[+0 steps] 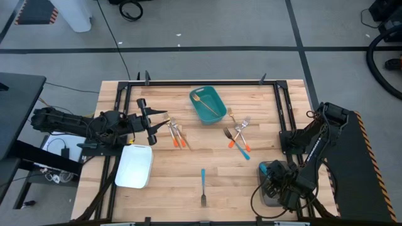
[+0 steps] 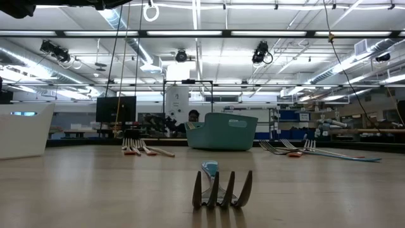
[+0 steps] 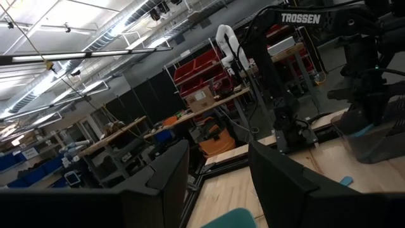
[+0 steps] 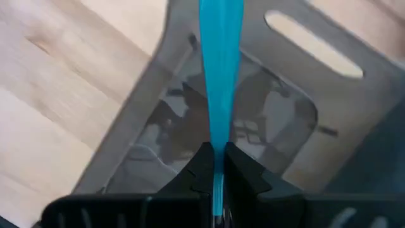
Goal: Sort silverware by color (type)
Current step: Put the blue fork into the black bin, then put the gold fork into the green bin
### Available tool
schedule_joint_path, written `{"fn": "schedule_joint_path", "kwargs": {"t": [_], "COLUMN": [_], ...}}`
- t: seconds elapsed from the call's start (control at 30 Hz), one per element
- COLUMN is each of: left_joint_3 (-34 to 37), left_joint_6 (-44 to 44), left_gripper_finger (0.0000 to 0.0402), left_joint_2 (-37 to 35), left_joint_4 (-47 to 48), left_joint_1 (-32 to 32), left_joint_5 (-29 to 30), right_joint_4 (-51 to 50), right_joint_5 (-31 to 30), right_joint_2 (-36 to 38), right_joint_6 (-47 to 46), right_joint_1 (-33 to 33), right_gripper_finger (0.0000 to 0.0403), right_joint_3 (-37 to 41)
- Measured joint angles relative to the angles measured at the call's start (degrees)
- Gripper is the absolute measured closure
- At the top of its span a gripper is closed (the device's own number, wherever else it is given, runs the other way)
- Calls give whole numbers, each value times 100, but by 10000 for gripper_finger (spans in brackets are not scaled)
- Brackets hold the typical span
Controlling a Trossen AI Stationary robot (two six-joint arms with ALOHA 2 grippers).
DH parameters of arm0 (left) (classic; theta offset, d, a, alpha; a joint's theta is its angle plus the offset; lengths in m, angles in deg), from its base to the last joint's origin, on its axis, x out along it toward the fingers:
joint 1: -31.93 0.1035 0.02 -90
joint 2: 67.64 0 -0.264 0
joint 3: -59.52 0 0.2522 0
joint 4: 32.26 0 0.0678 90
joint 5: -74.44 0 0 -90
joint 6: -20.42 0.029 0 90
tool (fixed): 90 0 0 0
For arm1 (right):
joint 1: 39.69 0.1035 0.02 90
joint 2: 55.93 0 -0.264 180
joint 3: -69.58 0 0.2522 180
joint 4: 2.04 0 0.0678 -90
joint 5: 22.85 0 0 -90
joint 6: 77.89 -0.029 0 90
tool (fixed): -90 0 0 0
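Note:
My right gripper (image 4: 216, 166) is shut on a blue-handled utensil (image 4: 220, 69) over the grey tray (image 4: 297, 126) at the table's near right corner (image 1: 274, 179). My left gripper (image 3: 218, 177) is open and empty, above the table's left side (image 1: 151, 120), near the orange-handled forks (image 1: 178, 135). A blue-handled fork (image 1: 203, 186) lies flat near the front edge, its tines toward the low camera (image 2: 221, 190). A mixed group of orange- and blue-handled pieces (image 1: 239, 137) lies right of centre. A gold utensil (image 1: 206, 104) lies in the teal bin (image 1: 217, 99). My right gripper pinches the narrow part of the blue handle (image 4: 218, 142) between its two fingertips. The handle runs on straight ahead of the fingers, widening toward its free end (image 4: 221, 19), over the grey tray. The utensil's other end is hidden between the fingers.
A white tray (image 1: 134, 166) stands at the near left, also seen in the low view (image 2: 22, 130). The teal bin stands at the far centre (image 2: 221, 131). Black frame rails (image 1: 279, 107) run along the table's sides. Bare wood lies between the piles.

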Motion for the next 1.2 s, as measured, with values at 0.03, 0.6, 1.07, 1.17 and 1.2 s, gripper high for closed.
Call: {"fn": "schedule_joint_path", "kwargs": {"t": [0.03, 0.6, 1.07, 1.17, 1.2], "left_joint_3": [0, 0, 0, 0, 0], "left_joint_6": [2, 1, -69, -158, -176], "left_gripper_finger": [230, 230, 230, 230, 230], "left_joint_2": [0, 0, 0, 0, 0], "left_joint_4": [0, 7, 86, 197, 287], "left_joint_1": [2, -1, -1, -1, -1], "left_joint_5": [0, 0, 0, 0, 0], "right_joint_4": [0, 687, 528, 186, 71], "right_joint_5": [69, 149, 529, 543, 547], "right_joint_2": [0, -7, -4, 35, 61], "right_joint_6": [-5, 4, 621, 885, 965], "right_joint_1": [0, -17, -420, -563, -610], "right_gripper_finger": [371, 315, 229, 229, 229], "right_joint_3": [0, 542, 360, 84, -17]}}
